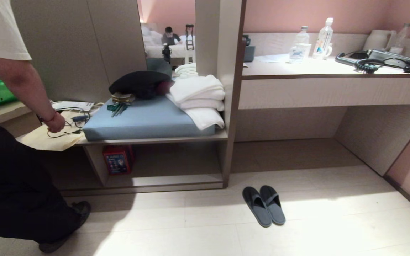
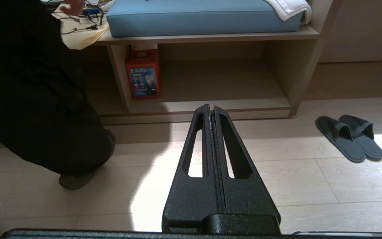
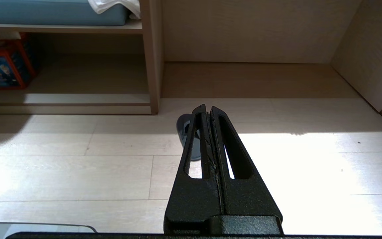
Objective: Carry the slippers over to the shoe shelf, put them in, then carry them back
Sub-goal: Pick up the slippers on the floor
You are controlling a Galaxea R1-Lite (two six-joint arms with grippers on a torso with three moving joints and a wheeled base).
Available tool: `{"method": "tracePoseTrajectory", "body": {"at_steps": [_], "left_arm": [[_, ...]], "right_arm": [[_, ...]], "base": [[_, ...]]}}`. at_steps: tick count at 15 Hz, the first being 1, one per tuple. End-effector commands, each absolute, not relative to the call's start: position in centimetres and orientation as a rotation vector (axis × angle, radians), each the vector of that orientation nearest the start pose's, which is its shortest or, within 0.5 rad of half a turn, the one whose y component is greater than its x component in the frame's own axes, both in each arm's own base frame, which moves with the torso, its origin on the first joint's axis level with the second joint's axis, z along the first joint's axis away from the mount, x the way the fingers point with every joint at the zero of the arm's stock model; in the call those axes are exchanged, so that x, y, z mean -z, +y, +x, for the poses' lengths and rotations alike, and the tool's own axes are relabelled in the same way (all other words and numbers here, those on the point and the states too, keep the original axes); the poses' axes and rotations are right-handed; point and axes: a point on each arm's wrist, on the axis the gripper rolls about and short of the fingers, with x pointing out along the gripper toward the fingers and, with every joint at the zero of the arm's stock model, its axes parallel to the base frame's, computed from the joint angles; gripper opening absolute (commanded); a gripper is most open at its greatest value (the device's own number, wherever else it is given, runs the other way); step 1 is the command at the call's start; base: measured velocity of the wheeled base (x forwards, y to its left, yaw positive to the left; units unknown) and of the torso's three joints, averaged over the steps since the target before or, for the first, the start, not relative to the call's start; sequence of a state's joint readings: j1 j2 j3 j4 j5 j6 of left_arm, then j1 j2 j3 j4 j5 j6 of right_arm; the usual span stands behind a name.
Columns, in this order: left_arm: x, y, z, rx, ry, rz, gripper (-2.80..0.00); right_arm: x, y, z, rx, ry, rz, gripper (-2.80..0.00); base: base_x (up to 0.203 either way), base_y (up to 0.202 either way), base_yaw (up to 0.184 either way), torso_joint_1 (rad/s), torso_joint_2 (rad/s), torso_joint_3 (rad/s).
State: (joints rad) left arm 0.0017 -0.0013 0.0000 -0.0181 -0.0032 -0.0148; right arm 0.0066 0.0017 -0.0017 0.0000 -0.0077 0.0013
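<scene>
Head view: slippers (image 1: 263,205) paired side by side on the floor at about five o'clock, just outside the shoe shelf (image 1: 176,179), toward four o'clock of it. Left gripper (image 2: 211,109) pressed fully together, holding nothing; right gripper (image 3: 207,109) likewise, pointing at the slippers. Person (image 1: 20,170) at nine o'clock. Likely still at the pickup step; next, opening and lowering over the pair.

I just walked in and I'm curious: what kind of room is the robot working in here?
Most likely a hotel room. Folded white towels lie on a cushioned bench, a phone and bottled water sit on the built-in desk, and thin slippers lie side by side on the floor.
</scene>
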Motion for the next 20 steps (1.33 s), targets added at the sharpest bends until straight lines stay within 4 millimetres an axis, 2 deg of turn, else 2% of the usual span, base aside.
{"method": "tracePoseTrajectory", "body": {"at_steps": [1, 16, 20], "left_arm": [[-7.52, -0.01, -2.23, 0.002, -0.012, -0.015, -2.80], [-7.52, -0.01, -2.23, 0.001, -0.012, -0.015, -2.80], [-7.52, -0.01, -2.23, 0.001, -0.012, -0.015, -2.80]], "right_arm": [[-7.59, -0.03, -2.28, 0.001, 0.000, 0.000, -2.80], [-7.59, -0.03, -2.28, 0.002, 0.000, 0.002, -2.80], [-7.60, -0.03, -2.27, 0.002, 0.001, 0.002, -2.80]], "base": [[0.000, 0.000, 0.000, 0.000, 0.00, 0.000], [0.000, 0.000, 0.000, 0.000, 0.00, 0.000], [0.148, 0.000, 0.000, 0.001, 0.00, 0.004]]}}
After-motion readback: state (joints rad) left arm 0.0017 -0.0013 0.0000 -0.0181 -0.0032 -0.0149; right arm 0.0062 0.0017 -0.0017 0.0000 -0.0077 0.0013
